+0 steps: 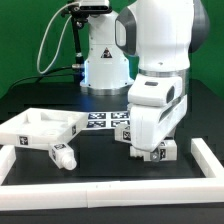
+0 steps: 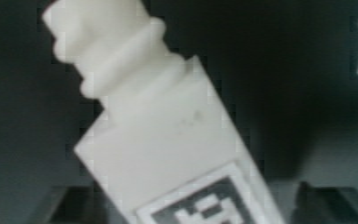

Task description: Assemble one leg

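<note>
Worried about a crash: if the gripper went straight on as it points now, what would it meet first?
Probably the leg filling the wrist view, right ahead of the gripper; whether it is held is unclear. Behind it, the table.

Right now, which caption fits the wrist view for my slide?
Close-up of the tilted white leg: ridged narrow end, black-and-white tag at the other end, dark background.

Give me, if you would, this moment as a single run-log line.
step: assemble one leg | jaws: low over table, either side of leg | closure: unclear | second leg: lying loose by panel
</note>
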Motion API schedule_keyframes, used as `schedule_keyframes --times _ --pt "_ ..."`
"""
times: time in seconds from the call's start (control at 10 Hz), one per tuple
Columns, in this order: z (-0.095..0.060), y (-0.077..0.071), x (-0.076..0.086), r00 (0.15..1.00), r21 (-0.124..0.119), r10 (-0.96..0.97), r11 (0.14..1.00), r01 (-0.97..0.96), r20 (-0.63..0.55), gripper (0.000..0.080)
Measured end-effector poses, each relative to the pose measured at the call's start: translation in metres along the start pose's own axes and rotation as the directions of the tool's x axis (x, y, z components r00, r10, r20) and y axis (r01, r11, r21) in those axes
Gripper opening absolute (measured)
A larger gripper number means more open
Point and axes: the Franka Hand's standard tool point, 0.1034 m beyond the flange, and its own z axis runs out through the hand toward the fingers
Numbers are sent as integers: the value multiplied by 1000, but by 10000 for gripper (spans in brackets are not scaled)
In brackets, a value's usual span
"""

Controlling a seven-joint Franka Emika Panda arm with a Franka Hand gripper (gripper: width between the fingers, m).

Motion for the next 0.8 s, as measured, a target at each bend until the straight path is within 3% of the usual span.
schedule_keyframes --times 0.2,0.4,0.5,0.6,0.7,0.8 --pt "0 0 0 1000 0 0 1000 0 0 282" --pt "-3 1 2 1000 -3 -5 1000 5 0 283" --pt "-24 3 12 999 -9 -34 999 34 11 283" --pt "-52 -4 26 1000 -32 -22 999 22 -2 283" --pt "-73 -26 30 1000 -47 27 998 -28 -15 283" --pt "-79 -54 24 996 -47 85 995 -85 -21 283"
